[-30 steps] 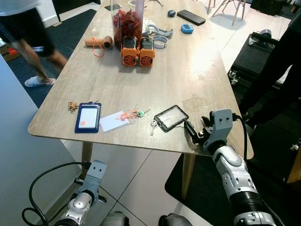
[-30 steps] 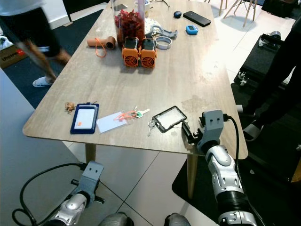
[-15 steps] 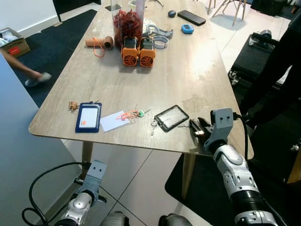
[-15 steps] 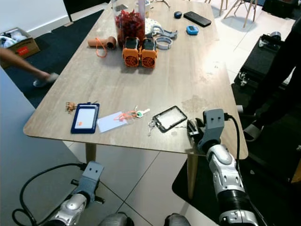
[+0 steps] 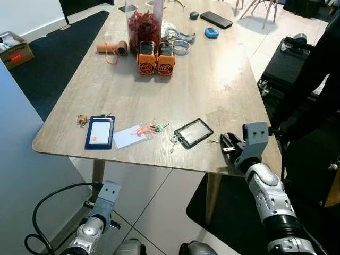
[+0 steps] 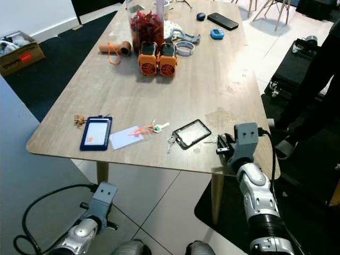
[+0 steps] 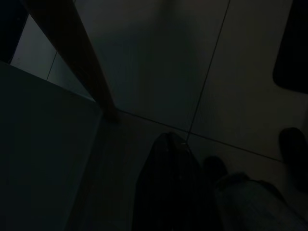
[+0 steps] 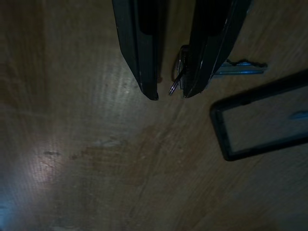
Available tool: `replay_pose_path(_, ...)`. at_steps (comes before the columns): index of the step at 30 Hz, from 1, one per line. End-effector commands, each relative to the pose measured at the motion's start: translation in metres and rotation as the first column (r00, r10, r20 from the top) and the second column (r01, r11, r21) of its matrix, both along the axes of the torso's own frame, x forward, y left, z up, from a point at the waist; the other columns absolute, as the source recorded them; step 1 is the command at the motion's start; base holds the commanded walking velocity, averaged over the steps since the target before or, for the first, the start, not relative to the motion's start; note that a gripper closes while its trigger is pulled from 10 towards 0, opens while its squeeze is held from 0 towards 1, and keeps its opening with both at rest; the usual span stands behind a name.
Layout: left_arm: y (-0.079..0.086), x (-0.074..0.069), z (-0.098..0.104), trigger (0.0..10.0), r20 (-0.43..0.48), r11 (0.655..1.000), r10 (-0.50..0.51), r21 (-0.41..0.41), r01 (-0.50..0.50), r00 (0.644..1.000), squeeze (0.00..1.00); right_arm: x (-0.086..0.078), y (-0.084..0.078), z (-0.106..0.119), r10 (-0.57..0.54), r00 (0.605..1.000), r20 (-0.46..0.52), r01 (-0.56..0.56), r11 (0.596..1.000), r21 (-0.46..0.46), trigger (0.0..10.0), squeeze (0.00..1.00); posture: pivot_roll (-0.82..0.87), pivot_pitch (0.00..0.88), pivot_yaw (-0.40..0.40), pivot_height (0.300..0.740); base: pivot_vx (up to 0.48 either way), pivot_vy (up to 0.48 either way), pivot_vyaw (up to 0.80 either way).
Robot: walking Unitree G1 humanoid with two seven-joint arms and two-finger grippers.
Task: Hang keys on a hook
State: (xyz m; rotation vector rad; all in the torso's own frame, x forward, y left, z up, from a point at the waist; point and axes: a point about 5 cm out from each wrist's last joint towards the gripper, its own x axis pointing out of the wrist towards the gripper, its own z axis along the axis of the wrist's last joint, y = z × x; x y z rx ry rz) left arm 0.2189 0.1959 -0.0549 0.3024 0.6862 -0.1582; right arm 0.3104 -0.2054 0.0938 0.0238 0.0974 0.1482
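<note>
The right claw (image 5: 227, 145) rests low over the light wooden desk (image 5: 212, 79) near its front right corner, its two black fingers (image 8: 139, 43) slightly apart; in the right wrist view a small metal key ring with a silver key (image 8: 226, 67) lies between them, touching the inner side of one finger, though whether the fingers are pinching it I cannot tell; just beside the key sits a black-framed clear badge holder (image 5: 193, 132), with another small bunch of silver keys (image 5: 173, 141) at its far side toward the front edge; further along that front edge lie a white card with orange lanyard and green-tagged keys (image 5: 139, 133), then a dark blue card holder (image 5: 99, 132) near the front left corner; toward the far edge stand two orange square fan-like devices (image 5: 156, 57) and a jar of red contents (image 5: 143, 24); the left claw (image 7: 168, 183) hangs idle below the desk over the tiled floor, in deep shade, its finger state impossible to tell
</note>
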Motion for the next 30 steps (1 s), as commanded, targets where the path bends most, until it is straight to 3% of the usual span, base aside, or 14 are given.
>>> replay_pose_path(1,0.0080,-0.0071,-0.0034,10.0,-0.027,1.000,0.001,0.022,0.000,1.000,0.00,-0.0047,-0.0062,-0.0047,-0.022,0.999,-0.024,0.022,1.000,-0.003,10.0,0.00,0.08,0.114,-0.053,0.740,0.000,0.000,0.00)
replay_pose_path(10,0.0080,-0.0057,-0.0024,10.0,-0.021,1.000,-0.004,0.022,0.005,1.000,0.00,-0.0082,-0.0109,0.0018,-0.048,0.999,0.021,0.048,0.999,0.022,10.0,0.00,0.08,0.108,-0.051,0.740,0.000,0.000,0.00)
replay_pose_path(30,0.0079,-0.0055,-0.0025,10.0,-0.023,1.000,-0.001,0.023,0.001,1.000,0.00,-0.0114,-0.0128,-0.0035,-0.053,0.999,-0.002,0.053,0.999,0.010,10.0,0.00,0.08,0.112,-0.049,0.740,0.000,0.000,0.00)
